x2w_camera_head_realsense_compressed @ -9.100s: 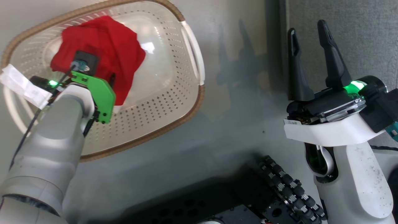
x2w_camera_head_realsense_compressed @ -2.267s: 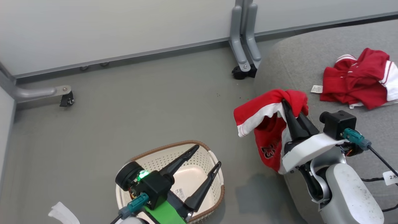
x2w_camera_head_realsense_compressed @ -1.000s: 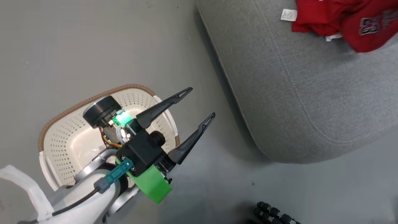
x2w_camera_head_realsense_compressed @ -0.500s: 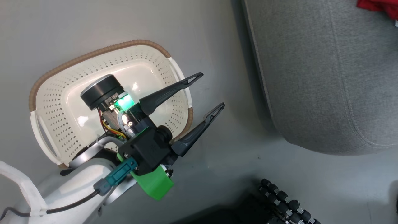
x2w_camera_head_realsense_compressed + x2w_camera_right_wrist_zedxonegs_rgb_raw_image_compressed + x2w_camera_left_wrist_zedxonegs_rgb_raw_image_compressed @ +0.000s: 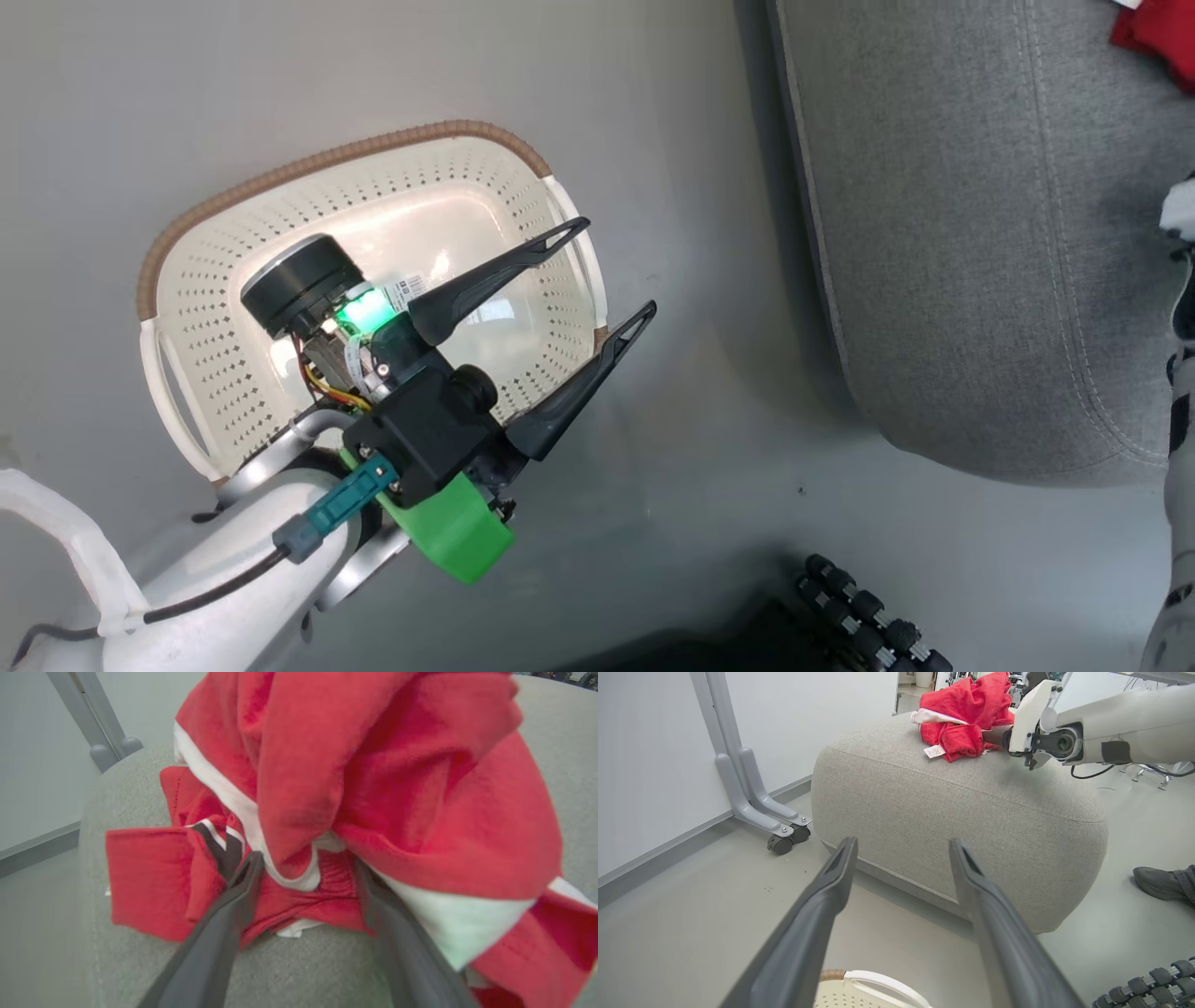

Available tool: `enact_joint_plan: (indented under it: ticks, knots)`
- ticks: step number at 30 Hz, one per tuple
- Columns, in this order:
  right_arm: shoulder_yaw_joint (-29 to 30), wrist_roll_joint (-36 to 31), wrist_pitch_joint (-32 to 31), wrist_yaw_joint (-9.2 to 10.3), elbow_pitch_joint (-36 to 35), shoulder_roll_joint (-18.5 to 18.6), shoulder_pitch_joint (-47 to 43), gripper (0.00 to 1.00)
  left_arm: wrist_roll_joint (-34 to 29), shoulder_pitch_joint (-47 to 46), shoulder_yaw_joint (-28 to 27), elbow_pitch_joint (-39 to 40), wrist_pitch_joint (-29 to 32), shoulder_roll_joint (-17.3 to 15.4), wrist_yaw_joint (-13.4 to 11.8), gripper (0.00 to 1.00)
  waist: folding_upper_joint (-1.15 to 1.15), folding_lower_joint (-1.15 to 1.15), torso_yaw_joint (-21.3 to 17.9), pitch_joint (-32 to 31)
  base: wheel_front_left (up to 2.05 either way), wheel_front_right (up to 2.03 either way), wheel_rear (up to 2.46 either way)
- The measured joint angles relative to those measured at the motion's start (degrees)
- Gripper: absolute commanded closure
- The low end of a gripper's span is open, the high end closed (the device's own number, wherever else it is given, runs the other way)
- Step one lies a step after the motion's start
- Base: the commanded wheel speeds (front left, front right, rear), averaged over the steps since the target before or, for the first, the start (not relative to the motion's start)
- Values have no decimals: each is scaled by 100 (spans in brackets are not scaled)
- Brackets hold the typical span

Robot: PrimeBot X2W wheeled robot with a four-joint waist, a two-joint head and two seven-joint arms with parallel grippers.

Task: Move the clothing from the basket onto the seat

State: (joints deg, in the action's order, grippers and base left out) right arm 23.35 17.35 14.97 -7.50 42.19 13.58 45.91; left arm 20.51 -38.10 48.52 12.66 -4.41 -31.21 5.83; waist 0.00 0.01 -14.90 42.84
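The clothing (image 5: 373, 784), red with white trim, lies heaped on the grey seat (image 5: 303, 961). My right gripper (image 5: 308, 862) stands open at the heap, fingers wide apart and their tips tucked under the folds. In the left wrist view the clothing (image 5: 966, 718) sits on the far top of the seat (image 5: 952, 802), with my right arm (image 5: 1036, 723) beside it. My left gripper (image 5: 607, 271) is open and holds nothing, hovering over the right rim of the cream basket (image 5: 187, 308). The basket's floor shows bare plastic with a small label. A red corner of clothing (image 5: 1158, 37) peeks in at the top right.
A grey wheeled partition foot (image 5: 780, 835) stands on the floor left of the seat, against a pale wall. A person's dark shoe (image 5: 1157, 884) rests on the floor at the right. My base's black rollers (image 5: 868, 616) show at the bottom.
The head camera has swung down and left, so the basket fills more of its view. My right gripper, earlier shut on a red garment, now stands open at the heap. The left gripper stays open.
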Motion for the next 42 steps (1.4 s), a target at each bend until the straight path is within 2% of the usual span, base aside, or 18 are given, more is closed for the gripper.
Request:
enact_joint_plan:
  ticks: [12, 17, 22, 27, 32, 38, 42]
  knots:
    - [-168, -890, 9, 0, -2707, -702, -1861, 0, 521, 710, -248, -697, -675, 391, -547, 0, 0, -1, 17, -1096, 0, 0, 0]
    - [-443, -1132, 7, 0, -3489, -910, -2530, 0, 712, 974, -422, -956, -861, 514, -765, 0, 0, -1, 112, -1576, 0, 0, 0]
    - [-778, -1306, -255, 0, -4255, -1027, -3111, 0, 838, 1178, -792, -1200, -1000, 573, -971, 0, 0, -1, 320, -1989, 0, 0, 0]
    - [-1193, -1308, -517, 0, -4708, -1065, -3523, 0, 977, 1508, -1357, -1402, -1050, 621, -1174, 0, 0, -1, 635, -2268, 0, 0, 0]
    - [-1634, -1137, -681, 0, -4804, -1071, -3771, 0, 954, 1964, -2241, -1397, -1062, 756, -1270, 0, 0, -1, 927, -2568, 0, 0, 0]
    - [-2022, -1056, -712, -1, -4735, -1072, -3925, 0, 756, 2560, -3200, -1562, -1063, 960, -1109, 0, 0, -1, 1195, -2935, 0, 0, 0]
    - [-2125, -1045, -740, 0, -4674, -1073, -4099, 0, 625, 2889, -3589, -1735, -1063, 1115, -920, 0, 0, -1, 1325, -3188, 0, 0, 0]
